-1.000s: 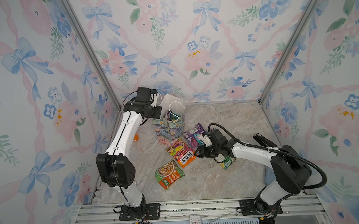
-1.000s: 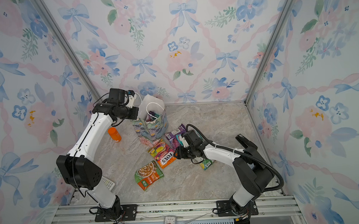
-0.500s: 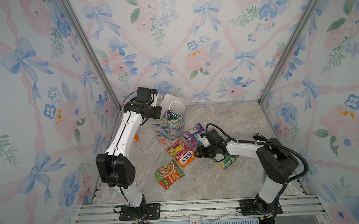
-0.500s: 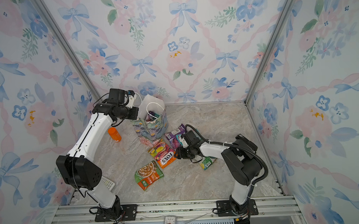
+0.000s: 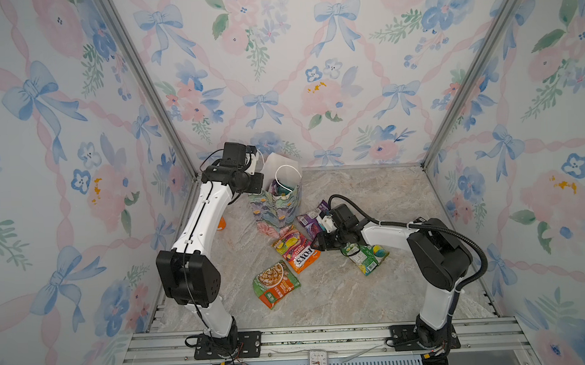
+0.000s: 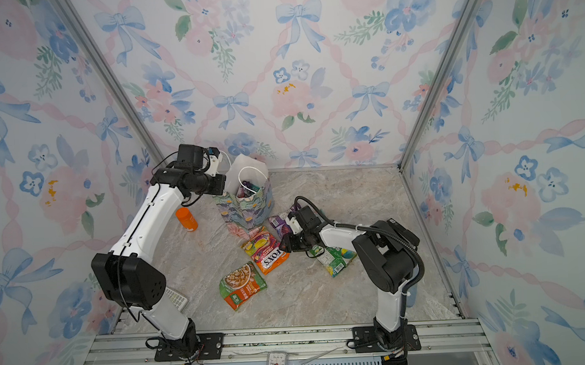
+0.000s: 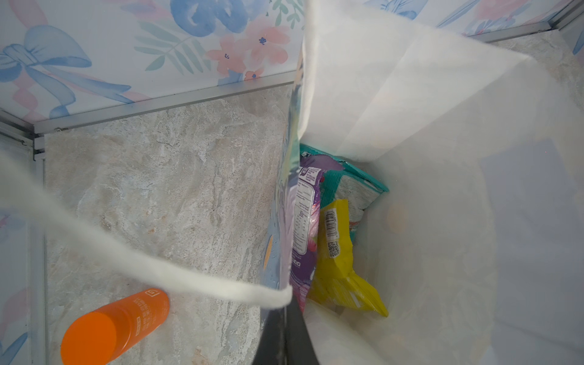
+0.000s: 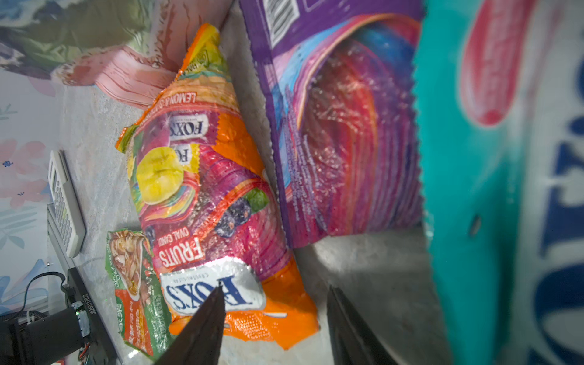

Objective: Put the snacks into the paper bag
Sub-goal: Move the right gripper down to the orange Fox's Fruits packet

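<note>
The floral paper bag (image 5: 278, 207) stands upright at the back. My left gripper (image 7: 286, 335) is shut on its side wall at the rim. Inside lie purple (image 7: 305, 221), yellow (image 7: 338, 262) and teal (image 7: 350, 189) snacks. On the floor in front lie an orange Fox's packet (image 5: 295, 249), a purple packet (image 5: 311, 219), a green packet (image 5: 365, 256) and a noodle-picture packet (image 5: 275, 284). My right gripper (image 8: 275, 303) is open and low, its fingers either side of the orange packet's (image 8: 208, 196) corner. A teal packet (image 8: 489, 189) lies close beside it.
An orange bottle (image 6: 186, 219) lies left of the bag, near the left arm. A white keypad device (image 6: 175, 297) sits at the front left by the rail. The bag's cord handle (image 7: 126, 252) hangs across the left wrist view.
The right arm's elbow has swung in towards the middle while its gripper stayed at the orange packet, jaws a little narrower. The left arm and the bag have not moved.
</note>
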### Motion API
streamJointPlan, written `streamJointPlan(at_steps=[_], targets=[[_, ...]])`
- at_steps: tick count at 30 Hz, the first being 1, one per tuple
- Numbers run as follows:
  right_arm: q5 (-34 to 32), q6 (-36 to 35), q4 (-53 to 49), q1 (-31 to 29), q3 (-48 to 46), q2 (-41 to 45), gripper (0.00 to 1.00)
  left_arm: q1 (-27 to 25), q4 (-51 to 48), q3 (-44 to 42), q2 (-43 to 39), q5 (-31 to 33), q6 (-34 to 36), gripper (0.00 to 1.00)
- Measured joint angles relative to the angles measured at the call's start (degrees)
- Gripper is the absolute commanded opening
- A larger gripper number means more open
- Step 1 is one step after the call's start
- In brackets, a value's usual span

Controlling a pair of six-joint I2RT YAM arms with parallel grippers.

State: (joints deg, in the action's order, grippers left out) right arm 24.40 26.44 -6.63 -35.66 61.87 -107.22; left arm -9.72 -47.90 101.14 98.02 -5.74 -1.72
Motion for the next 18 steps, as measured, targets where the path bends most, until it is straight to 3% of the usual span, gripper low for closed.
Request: streamJointPlan(at_steps=[18], targets=[[2.34,-1.97,-1.57,-5.27,-5.68,5.75,0.53,0.0,0.04,-0.11,-0.04,-0.02,-0.02,0.0]])
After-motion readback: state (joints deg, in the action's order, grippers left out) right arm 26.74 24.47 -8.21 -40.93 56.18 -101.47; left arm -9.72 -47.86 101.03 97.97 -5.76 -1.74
